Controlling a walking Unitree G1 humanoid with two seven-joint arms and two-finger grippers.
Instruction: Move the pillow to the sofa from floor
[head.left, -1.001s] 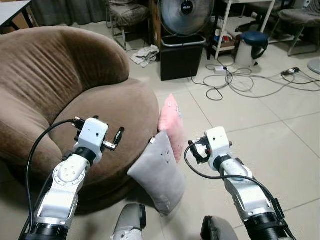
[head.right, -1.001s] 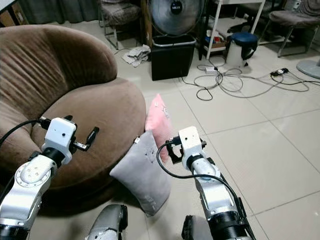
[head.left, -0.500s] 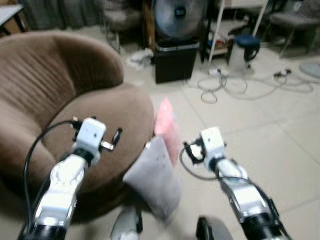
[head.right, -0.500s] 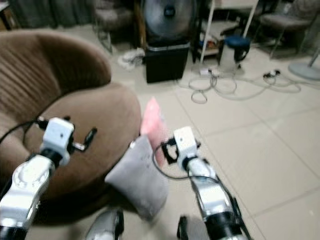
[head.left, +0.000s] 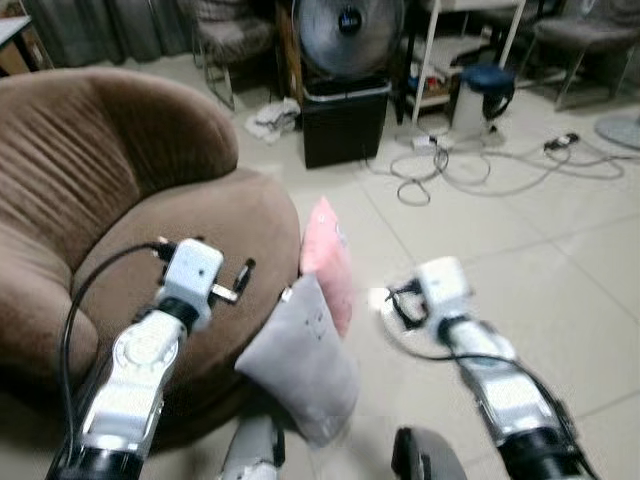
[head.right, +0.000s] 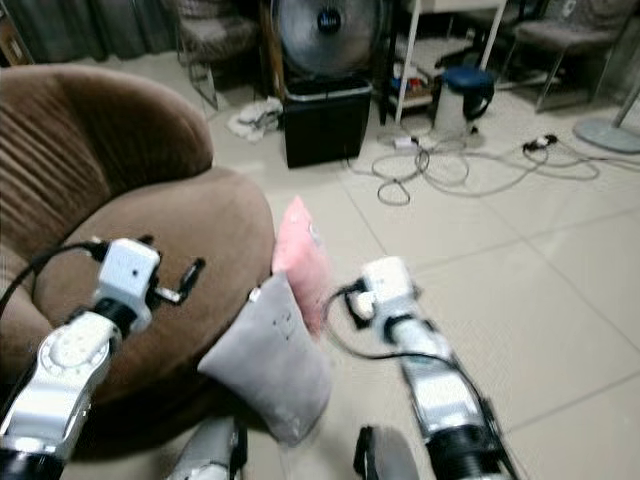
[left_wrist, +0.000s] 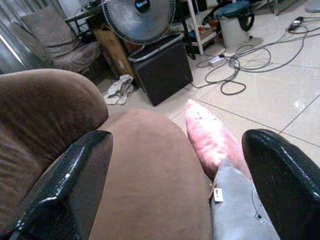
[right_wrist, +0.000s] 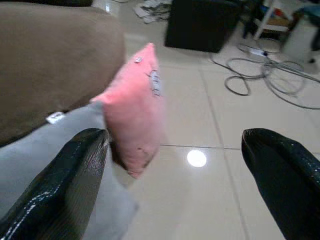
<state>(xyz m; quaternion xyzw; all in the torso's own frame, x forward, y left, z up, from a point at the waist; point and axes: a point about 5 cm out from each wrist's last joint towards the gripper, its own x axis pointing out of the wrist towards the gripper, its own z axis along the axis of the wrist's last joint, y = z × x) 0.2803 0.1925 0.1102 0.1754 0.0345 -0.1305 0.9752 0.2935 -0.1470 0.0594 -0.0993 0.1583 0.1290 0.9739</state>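
Note:
A pink pillow (head.left: 325, 262) stands on edge on the tiled floor, leaning against the brown round sofa (head.left: 120, 180). A grey pillow (head.left: 300, 355) leans in front of it, nearer to me. My left gripper (head.left: 238, 280) hovers over the sofa seat, open and holding nothing, with the pillows (left_wrist: 210, 137) ahead between its fingers (left_wrist: 65, 190). My right gripper (head.left: 400, 303) hangs over the floor just right of the pink pillow (right_wrist: 135, 110), open and apart from it. The grey pillow (right_wrist: 55, 145) lies beside its finger.
A standing fan (head.left: 345, 30) and a black bin (head.left: 345, 115) stand behind the pillows. Cables (head.left: 470, 165) sprawl over the tiles at the back right, near a blue-topped container (head.left: 478, 95). A white cloth (head.left: 272, 118) and a chair (head.left: 235, 30) are at the back.
The camera has shifted and the view is a little blurred. My right arm has drifted slightly right, away from the pink pillow. The pillows lie as before.

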